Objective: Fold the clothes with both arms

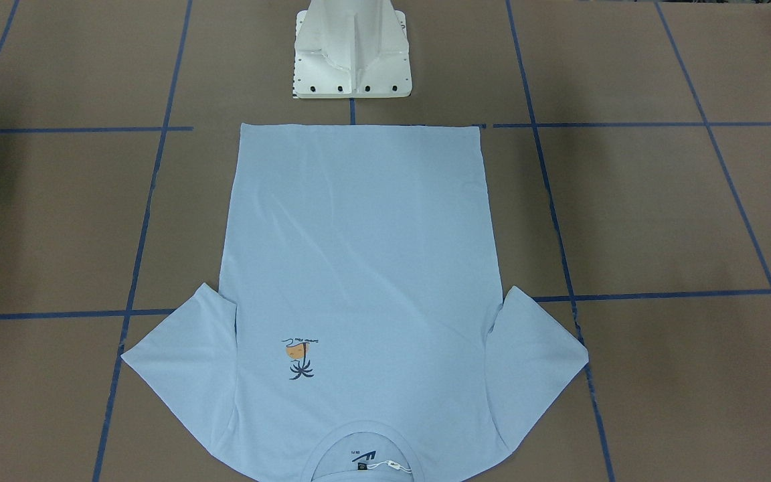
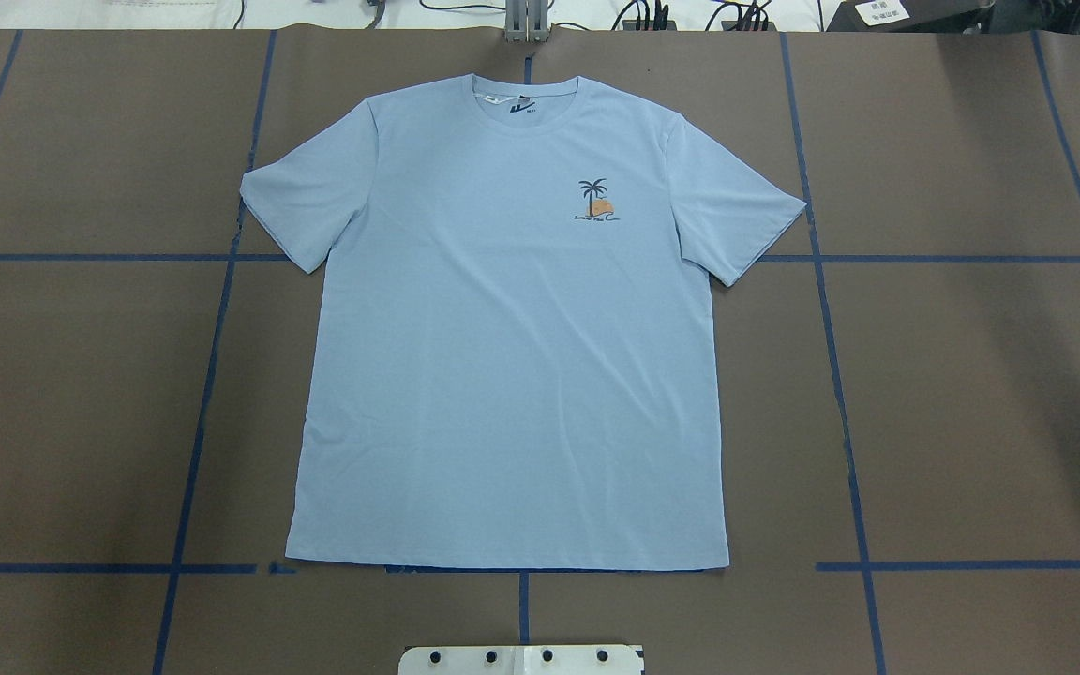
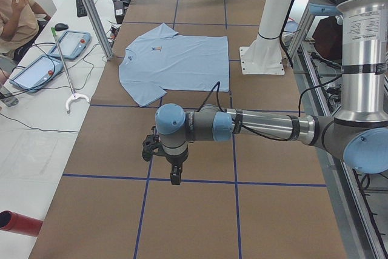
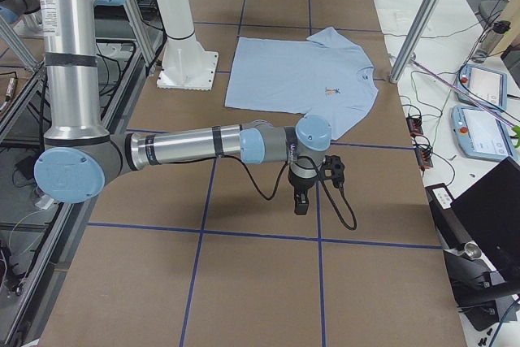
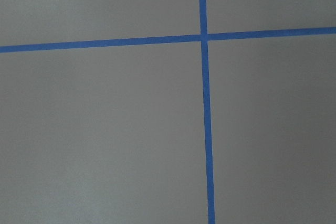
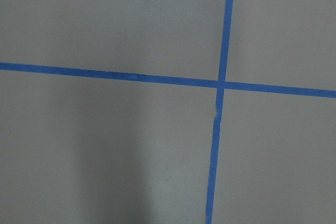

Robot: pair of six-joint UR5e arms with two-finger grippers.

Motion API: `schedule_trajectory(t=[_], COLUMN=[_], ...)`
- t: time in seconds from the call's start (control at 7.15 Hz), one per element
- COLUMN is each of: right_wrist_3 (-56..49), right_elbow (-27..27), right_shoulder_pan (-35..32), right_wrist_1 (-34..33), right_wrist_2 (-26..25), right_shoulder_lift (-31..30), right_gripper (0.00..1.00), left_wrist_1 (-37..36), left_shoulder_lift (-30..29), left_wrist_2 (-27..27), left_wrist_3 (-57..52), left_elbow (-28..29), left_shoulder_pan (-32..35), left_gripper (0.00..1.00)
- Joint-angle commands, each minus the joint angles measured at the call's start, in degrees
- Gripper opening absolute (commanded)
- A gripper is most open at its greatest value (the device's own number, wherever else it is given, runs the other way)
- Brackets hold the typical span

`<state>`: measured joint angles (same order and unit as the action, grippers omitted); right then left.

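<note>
The light blue t-shirt (image 2: 512, 356) lies flat and face up in the middle of the brown table, sleeves spread, collar away from the robot. Its orange-and-navy chest print (image 2: 594, 200) and dark neck label (image 2: 521, 106) show. It also shows in the front-facing view (image 1: 359, 268). The left gripper (image 3: 175, 177) hangs over bare table well off the shirt's sleeve side. The right gripper (image 4: 301, 205) hangs over bare table at the other end. Neither touches the shirt. I cannot tell whether either is open or shut. Both wrist views show only table and blue tape.
The white pedestal base (image 1: 352, 53) stands just behind the shirt's hem. Blue tape lines (image 2: 835, 375) grid the table. A person and tablets (image 3: 36, 71) sit beyond the far table edge, near a metal post (image 3: 91, 10). A red cylinder (image 3: 18, 222) lies at one corner.
</note>
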<state>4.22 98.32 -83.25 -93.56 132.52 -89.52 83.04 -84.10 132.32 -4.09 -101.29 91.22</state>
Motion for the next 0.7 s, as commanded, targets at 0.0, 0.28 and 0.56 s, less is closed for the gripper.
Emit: schedule_trajectory(t=[0.0,0.28,0.56], right_wrist_3=[0.4,0.3,1.0], right_elbow=[-0.1,-0.5,-1.3], right_shoulder_pan=[0.1,0.1,0.3], right_wrist_1=[0.0,0.7,5.0], right_wrist_2=[0.1,3.3,3.6], right_shoulder_lift=[-0.2,-0.2,-0.9], right_gripper=[1.00,1.00,1.00], left_wrist_1=[0.6,0.4,0.7], left_shoulder_lift=[-0.4,-2.2,-1.5], left_wrist_2=[0.2,1.7,2.8], left_wrist_3=[0.0,0.3,0.3], left_elbow=[-1.1,-1.3,-2.5], left_shoulder_pan=[0.5,0.6,0.5], left_gripper=[1.00,1.00,1.00])
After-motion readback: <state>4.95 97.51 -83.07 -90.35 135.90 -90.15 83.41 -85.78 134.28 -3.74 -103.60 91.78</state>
